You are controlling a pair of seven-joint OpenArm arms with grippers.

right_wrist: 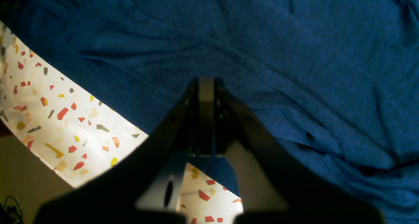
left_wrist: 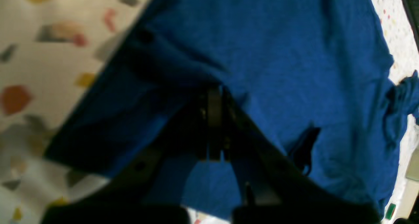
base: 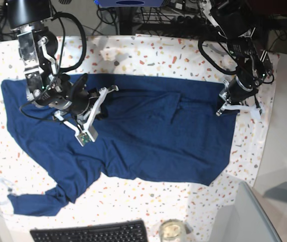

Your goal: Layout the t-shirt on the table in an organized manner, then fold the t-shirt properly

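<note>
Two clenched pincers, left pincer pinching t-shirt (base: 133, 131), right pincer empty above it, keyboard (base: 90, 233) nearby

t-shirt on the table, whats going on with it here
A two-armed robot is laying out a dark blue t-shirt on the speckled table. The left end effector pinches the shirt's edge, and the right end effector is shut but empty above the fabric. The shirt lies mostly spread, still wrinkled and unfolded.

Bare table (base: 148, 194) between t-shirt (base: 148, 136) and keyboard (base: 90, 233)
</note>
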